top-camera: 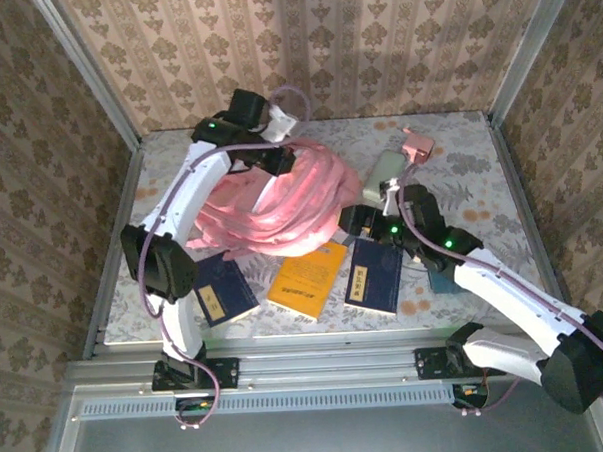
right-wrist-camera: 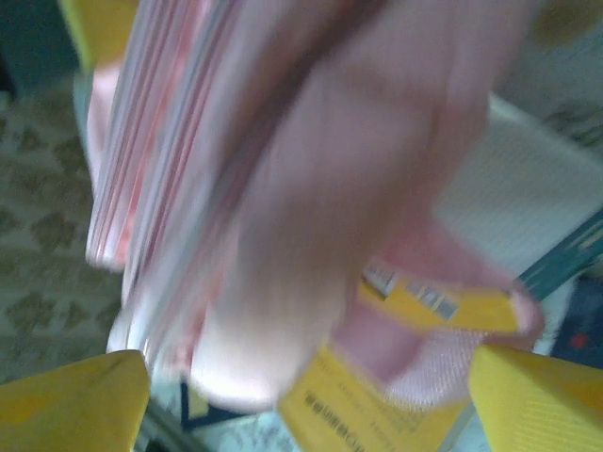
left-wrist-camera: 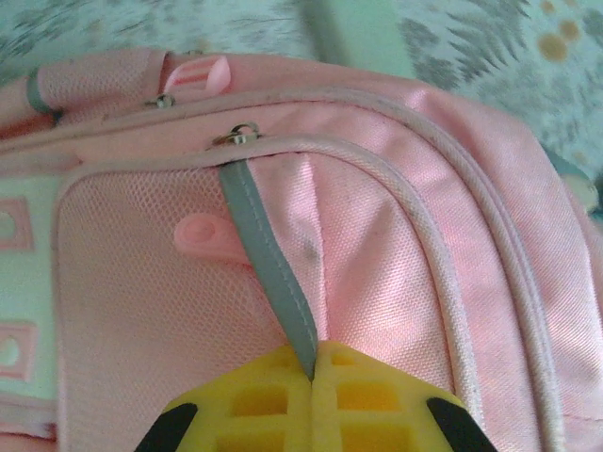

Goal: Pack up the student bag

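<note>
From above, the large pink fabric student bag [top-camera: 270,202] lies slumped at mid-frame, just above a row of books: a navy hardback book [top-camera: 222,291] at lower left and an orange-yellow paperback [top-camera: 309,279] beside it. My left gripper [top-camera: 277,159] sits at the bag's upper edge, and my right gripper [top-camera: 366,221] at its right edge.

On the left wrist camera the yellow jaws are pressed together on a pinch of the bag's front fabric, by a thin grey trim strip [left-wrist-camera: 273,254] running up to a metal slider.

The right wrist picture is blurred. The jaws stand wide apart at the bottom corners, with pink fabric hanging between them but not clamped.

My worry is that, with nothing bracing the bag, a pull on the fabric could drag the whole bag — or the pinched fabric could slip out.
</note>
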Available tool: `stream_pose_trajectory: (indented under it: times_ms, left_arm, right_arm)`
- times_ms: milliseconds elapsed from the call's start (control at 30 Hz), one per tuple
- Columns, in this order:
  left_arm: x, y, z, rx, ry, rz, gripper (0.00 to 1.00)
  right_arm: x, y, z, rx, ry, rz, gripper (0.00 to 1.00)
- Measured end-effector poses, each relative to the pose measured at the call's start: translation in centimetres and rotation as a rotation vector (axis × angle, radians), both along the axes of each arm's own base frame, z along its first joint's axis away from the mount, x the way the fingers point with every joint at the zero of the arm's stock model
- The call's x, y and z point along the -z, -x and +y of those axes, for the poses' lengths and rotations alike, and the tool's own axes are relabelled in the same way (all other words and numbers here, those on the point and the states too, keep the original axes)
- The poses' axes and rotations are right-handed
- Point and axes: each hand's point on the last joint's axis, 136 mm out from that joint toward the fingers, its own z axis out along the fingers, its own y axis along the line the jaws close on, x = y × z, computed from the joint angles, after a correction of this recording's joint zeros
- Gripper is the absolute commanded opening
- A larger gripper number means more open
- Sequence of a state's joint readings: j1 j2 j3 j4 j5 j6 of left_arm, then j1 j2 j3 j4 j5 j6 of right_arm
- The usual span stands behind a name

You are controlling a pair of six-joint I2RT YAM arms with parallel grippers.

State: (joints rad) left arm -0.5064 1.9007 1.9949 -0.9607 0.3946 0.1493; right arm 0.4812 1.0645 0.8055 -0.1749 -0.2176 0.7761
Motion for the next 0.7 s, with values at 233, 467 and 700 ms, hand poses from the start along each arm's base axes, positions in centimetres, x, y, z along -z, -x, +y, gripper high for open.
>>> stream_pose_trajectory:
  times_ms: [233, 467, 700]
  left_arm:
    - [1.2, 3.1, -1.9, 0.249, -0.103, -0.145, 0.0]
    - [0.1, 4.0, -1.2, 0.334, -0.131, -0.282, 0.0]
    - [1.3, 4.5, 0.7, 0.367, -0.176, -0.346, 0.0]
  right_arm:
    - [1.4, -2.9, -4.1, 0.166, 0.091, 0.039, 0.39]
    - [5.8, -1.7, 2.3, -0.003, 0.127, 0.122, 0.28]
    - [7.7, 2.1, 13.1, -0.325, 0.112, 0.125, 0.58]
